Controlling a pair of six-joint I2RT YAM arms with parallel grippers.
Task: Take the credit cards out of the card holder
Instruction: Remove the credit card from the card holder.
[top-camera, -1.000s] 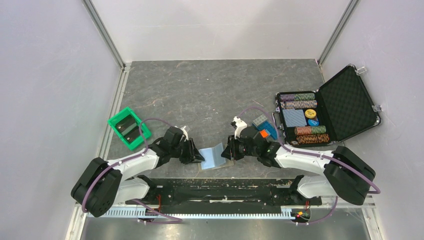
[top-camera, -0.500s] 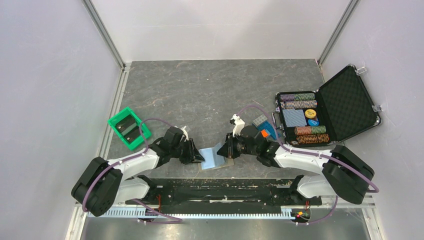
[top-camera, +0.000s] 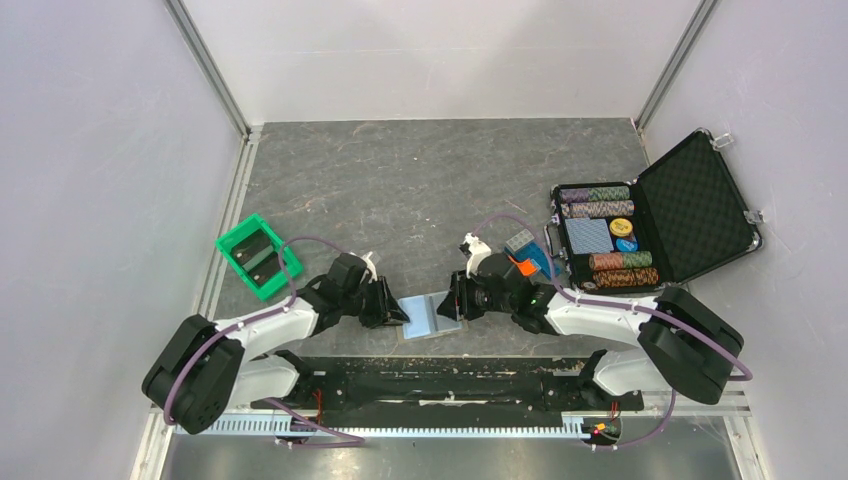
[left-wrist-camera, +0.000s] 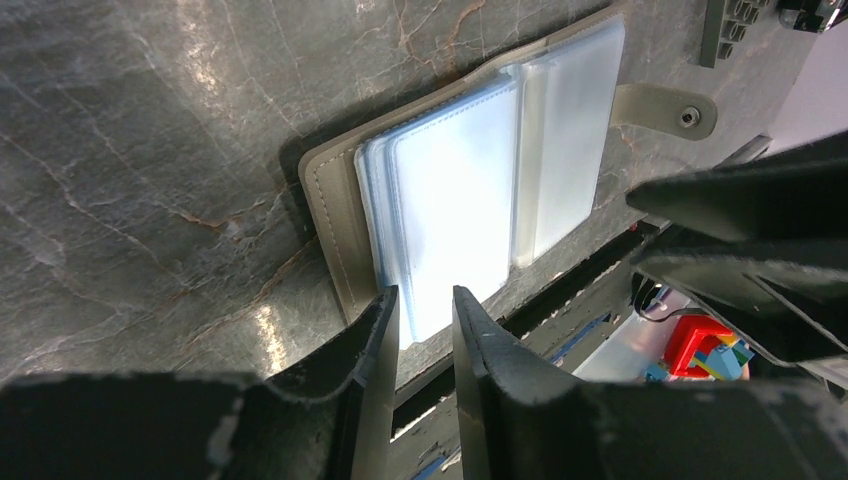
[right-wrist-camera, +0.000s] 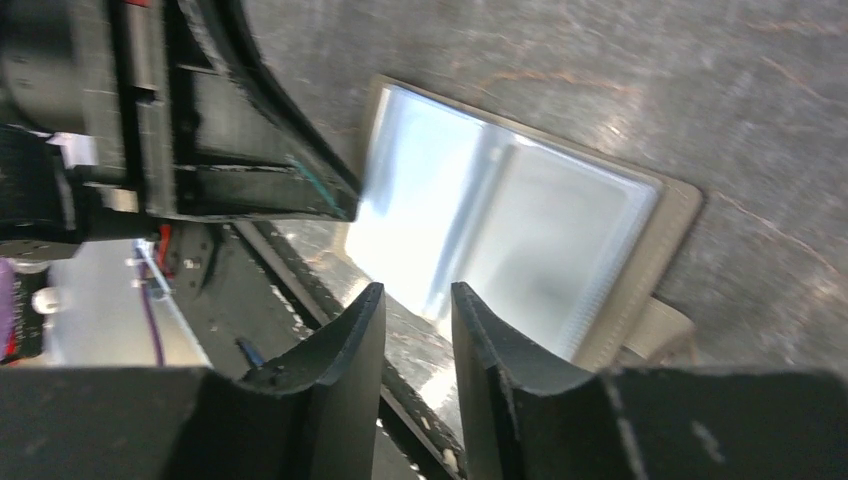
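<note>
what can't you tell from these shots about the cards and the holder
- No cards seen: glare whitens the holder sleeves in the left wrist view, so full or empty is unclear.
- The holder is blurred in the right wrist view.
- The green bin: dark contents too small to identify in the top view.
- Both jaws: their tips hide part of the holder but don't pinch it.
</note>
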